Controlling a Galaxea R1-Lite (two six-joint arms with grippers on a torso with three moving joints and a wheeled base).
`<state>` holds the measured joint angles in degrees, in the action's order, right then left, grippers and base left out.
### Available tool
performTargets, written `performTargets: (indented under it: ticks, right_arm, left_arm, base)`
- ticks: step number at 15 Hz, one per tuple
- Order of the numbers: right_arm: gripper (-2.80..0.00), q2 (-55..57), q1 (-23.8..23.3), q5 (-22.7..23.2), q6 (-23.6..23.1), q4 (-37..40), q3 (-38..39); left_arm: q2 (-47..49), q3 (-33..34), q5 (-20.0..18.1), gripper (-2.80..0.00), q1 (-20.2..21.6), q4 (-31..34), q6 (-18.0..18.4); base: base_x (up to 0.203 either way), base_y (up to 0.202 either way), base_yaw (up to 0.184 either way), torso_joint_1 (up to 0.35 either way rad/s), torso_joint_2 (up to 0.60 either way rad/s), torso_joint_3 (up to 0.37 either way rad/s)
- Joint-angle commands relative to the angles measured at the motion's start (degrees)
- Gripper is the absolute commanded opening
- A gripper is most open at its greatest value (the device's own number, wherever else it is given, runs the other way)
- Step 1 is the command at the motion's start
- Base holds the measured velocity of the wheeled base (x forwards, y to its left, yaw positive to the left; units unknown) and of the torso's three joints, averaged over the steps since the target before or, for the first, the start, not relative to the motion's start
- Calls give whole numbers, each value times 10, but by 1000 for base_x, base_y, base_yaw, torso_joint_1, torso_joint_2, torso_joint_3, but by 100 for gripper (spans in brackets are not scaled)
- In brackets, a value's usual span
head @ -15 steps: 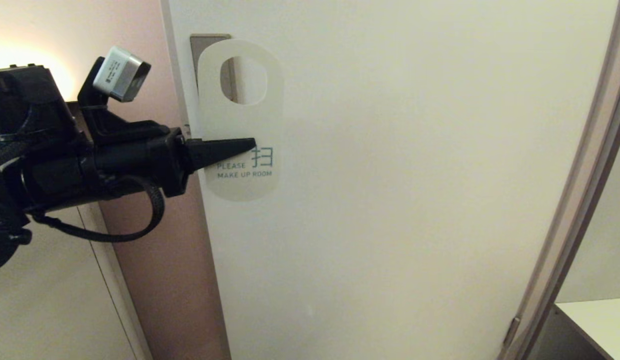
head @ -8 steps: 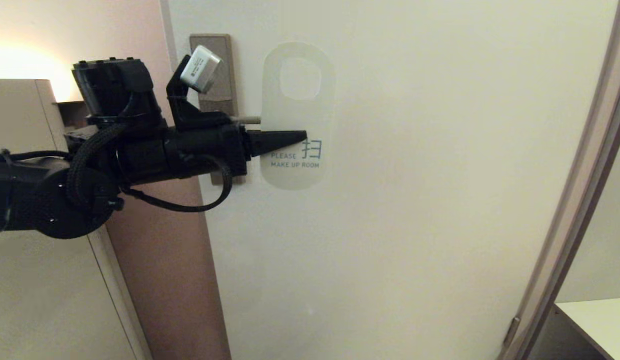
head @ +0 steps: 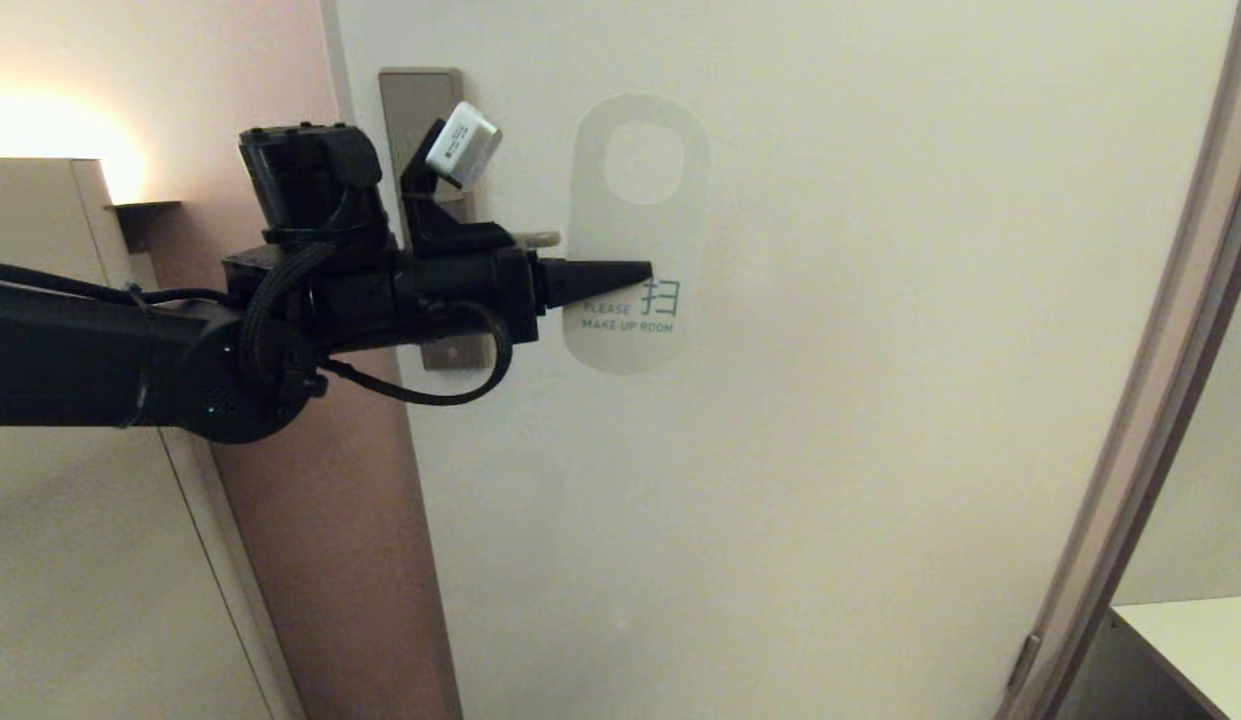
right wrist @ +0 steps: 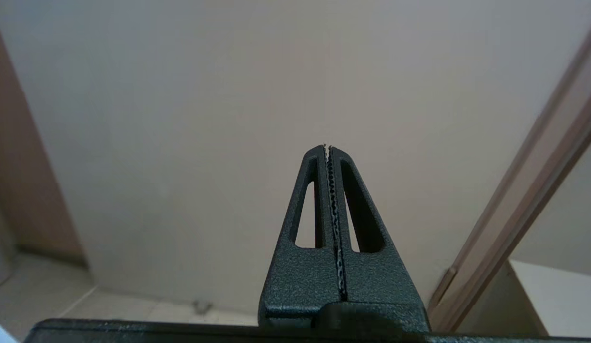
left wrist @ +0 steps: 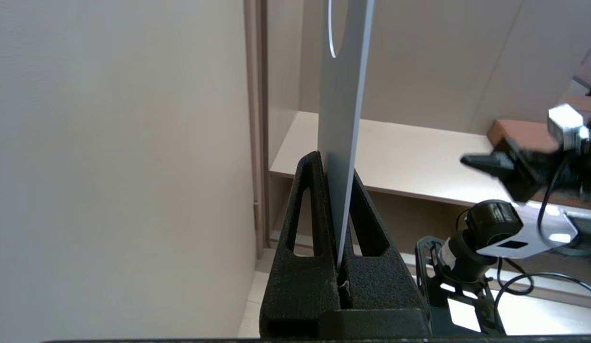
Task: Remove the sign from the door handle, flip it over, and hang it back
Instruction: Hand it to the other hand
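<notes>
My left gripper reaches in from the left and is shut on the sign, pinching its left edge just above the lettering. The sign hangs upright, its white face with "PLEASE MAKE UP ROOM" toward me. Its round hole shows only bare door. The door handle pokes out from behind my wrist, its end just left of the sign and lower than the hole. Its lock plate stands behind the wrist camera. In the left wrist view the sign is edge-on between the fingers. My right gripper is shut and empty, pointing at the door.
The pale door fills the middle. Its frame runs down the right, with a light shelf beyond it. A brown wall strip and a cabinet stand on the left. My right arm shows in the left wrist view.
My left gripper has carried the sign to the right, from in front of the lock plate to just past the handle's end. The handle's tip has come into view.
</notes>
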<state>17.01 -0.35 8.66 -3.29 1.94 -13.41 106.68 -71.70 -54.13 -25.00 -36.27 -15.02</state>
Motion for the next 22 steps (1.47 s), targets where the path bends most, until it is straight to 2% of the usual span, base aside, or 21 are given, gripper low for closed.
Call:
performTargets:
  ticks: [1,5,8,10,14,17,22]
  right_arm:
    - [-280,140,0,9,6,-5,-49]
    - [-280,356,0,48,27,-88,-140]
    - [-280,484,0,123,32,-175,-200]
    - [-280,545,4,167,32,-210,-236]
    - [-280,621,70,193,32,-238,-292]
    - [-280,634,110,224,31,-239,-308]
    - [-280,651,149,229,31,-239,-338]
  left_arm:
    - [14,-9,-3,-280,-4,-2,-2]
    - [30,-31,-4,-280,-6,-1,-5]
    - [54,-78,-3,-280,-18,-3,-34]
    - [80,-111,-4,-280,-31,-2,-39]
    - [116,-153,-4,-280,-52,-1,-41]
    - [125,-160,-4,-280,-55,-2,-51]
    - [133,-160,-4,-280,-59,-2,-51]
  base:
    - [0,0,0,0,0,0]
    - [0,0,0,0,0,0]
    - [0,0,0,0,0,0]
    - [0,0,0,0,0,0]
    - [0,0,0,0,0,0]
    - [0,0,0,0,0,0]
    - [0,0,0,0,0,0]
